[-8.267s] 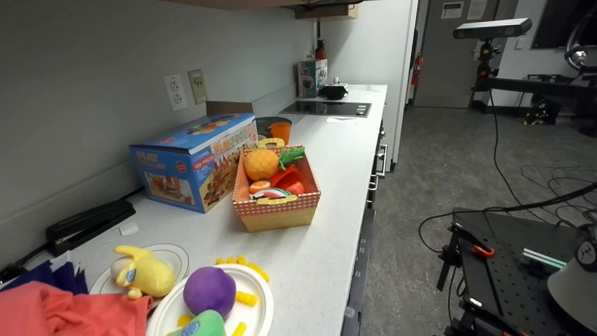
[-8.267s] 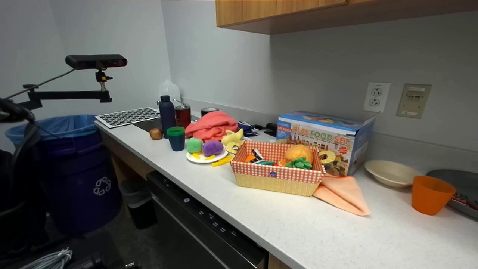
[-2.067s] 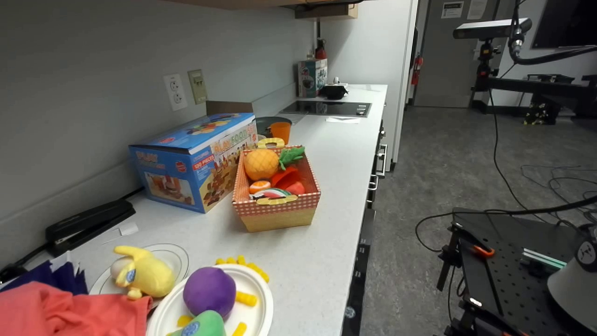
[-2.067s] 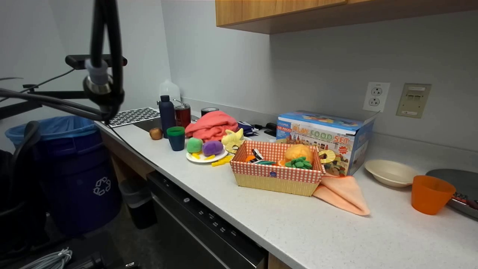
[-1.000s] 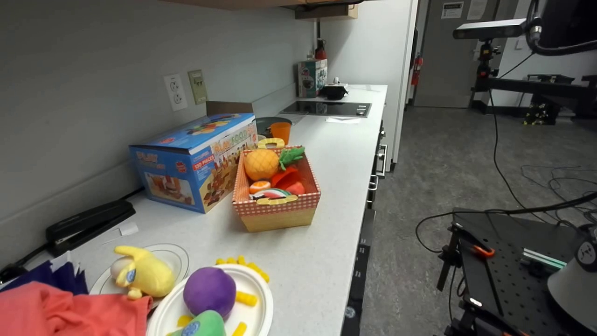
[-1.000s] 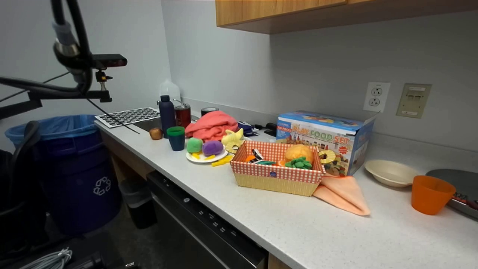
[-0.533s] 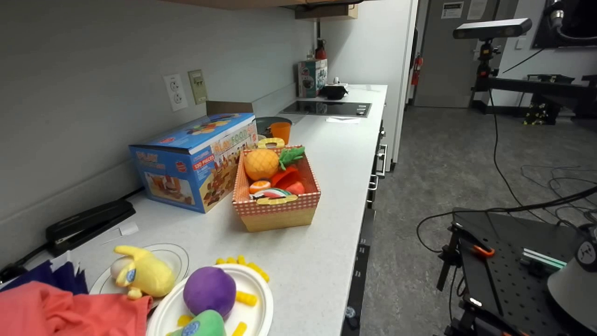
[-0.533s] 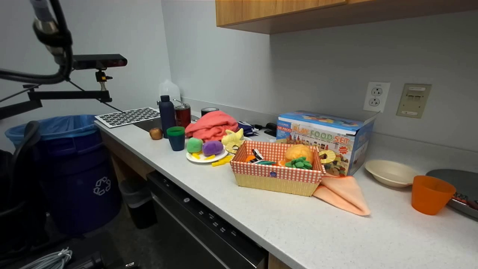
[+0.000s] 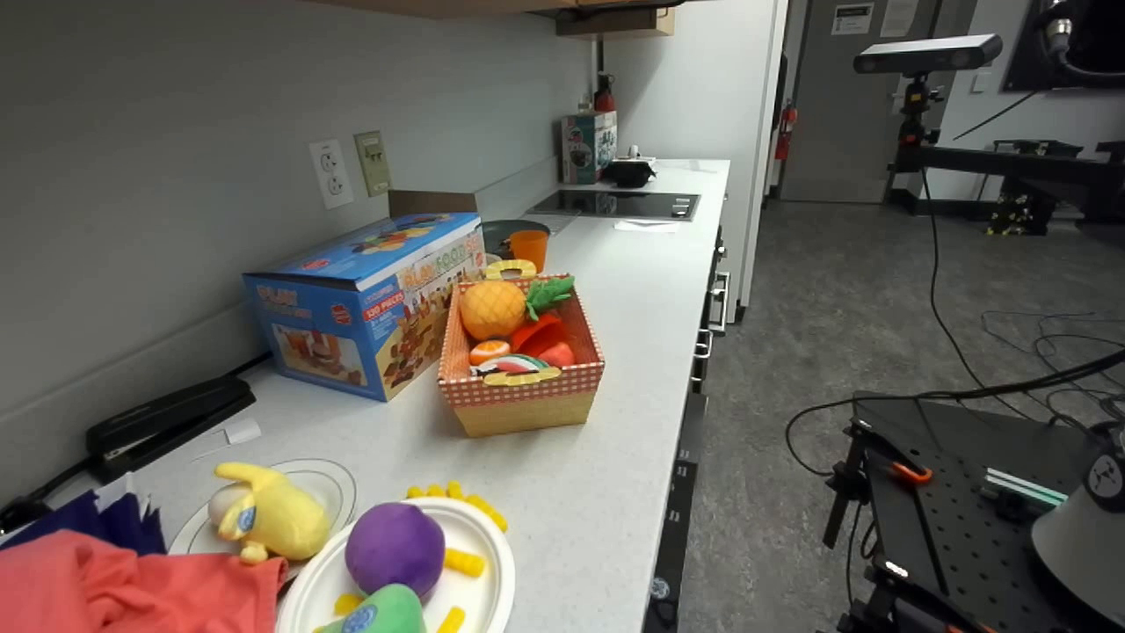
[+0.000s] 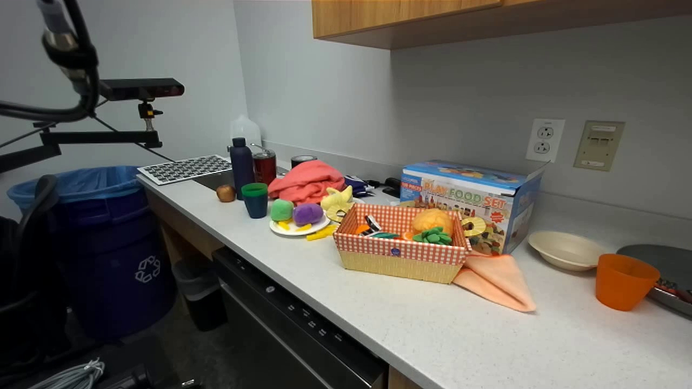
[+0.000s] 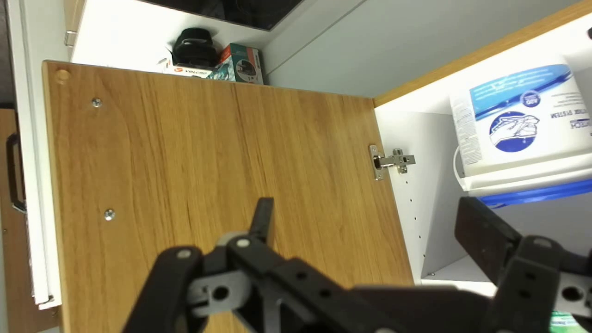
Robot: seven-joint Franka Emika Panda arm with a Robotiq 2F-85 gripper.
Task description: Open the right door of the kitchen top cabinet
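Note:
In the wrist view the right door (image 11: 222, 152) of the kitchen top cabinet stands wide open, its wood-coloured inner face toward the camera. A metal hinge (image 11: 391, 161) joins it to the white cabinet interior (image 11: 421, 134). A large white and blue container (image 11: 518, 115) sits inside. My gripper (image 11: 365, 206) is open with nothing between its fingers. One finger appears over the door's inner face, the other over the cabinet opening; I see no clear contact. The cabinet's underside shows in both exterior views (image 9: 457, 7) (image 10: 411, 29). The gripper and opened door are out of those views.
Below the cabinet, the white counter (image 10: 335, 302) bears a checked basket (image 10: 403, 259), a play food box (image 10: 470, 194), an orange cup (image 10: 624, 281) and a plate of toys. A camera on a stand (image 9: 927, 54) and arm cables (image 10: 70, 59) hang nearby.
The arm's cable entered an exterior view by two seconds ago, then drew back toward that view's left edge. It has barely moved in the last half second. Counter objects are unchanged.

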